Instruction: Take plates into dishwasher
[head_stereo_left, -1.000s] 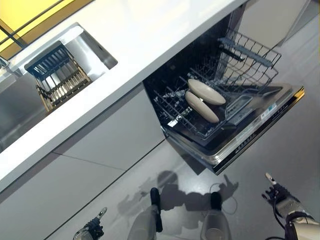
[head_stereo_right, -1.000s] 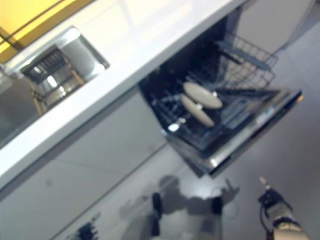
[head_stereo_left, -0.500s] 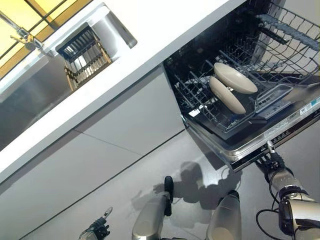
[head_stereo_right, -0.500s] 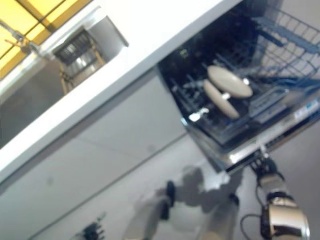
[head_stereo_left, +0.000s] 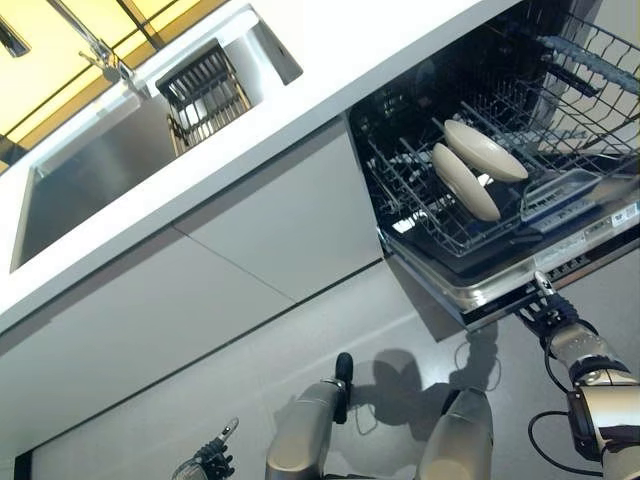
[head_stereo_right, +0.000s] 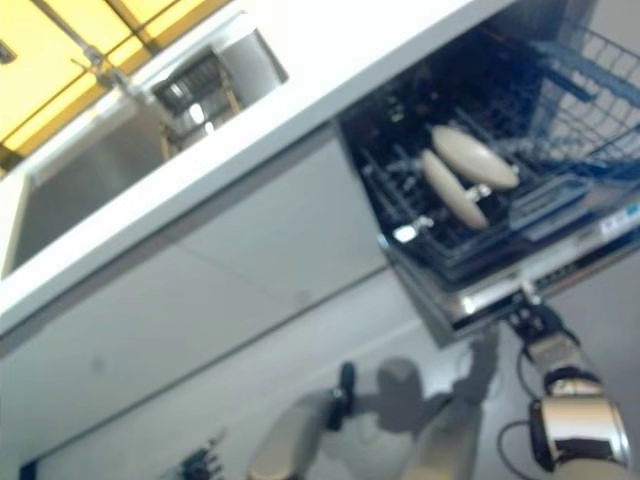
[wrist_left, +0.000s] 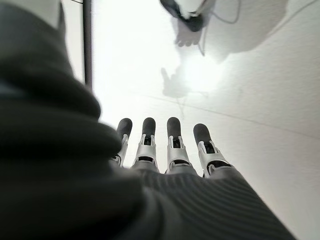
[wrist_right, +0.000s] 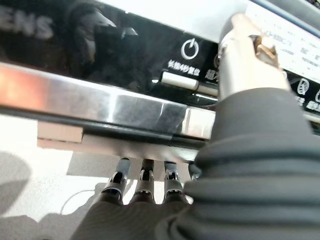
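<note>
Two beige plates (head_stereo_left: 485, 150) (head_stereo_left: 464, 182) stand on edge in the pulled-out lower rack (head_stereo_left: 420, 205) of the open dishwasher. Its door (head_stereo_left: 520, 285) hangs down and open. My right hand (head_stereo_left: 548, 312) is at the door's front edge. In the right wrist view its fingers (wrist_right: 145, 182) reach straight under the steel edge (wrist_right: 100, 105) and its thumb (wrist_right: 242, 55) lies over the control panel. My left hand (head_stereo_left: 210, 462) is low at the bottom left, empty, with fingers (wrist_left: 170, 140) straight above the floor.
No upper rack is pulled out above the lower one. A white countertop (head_stereo_left: 330, 60) runs over the dishwasher. A steel sink (head_stereo_left: 90, 170) with a faucet (head_stereo_left: 95, 45) and a dish rack (head_stereo_left: 205, 88) sits at the far left. Grey cabinet fronts (head_stereo_left: 270, 230) stand beside the dishwasher.
The camera has shifted, so the whole scene has slid. My right hand moved from beside the door to the door's front edge. The plates have not moved in the rack.
</note>
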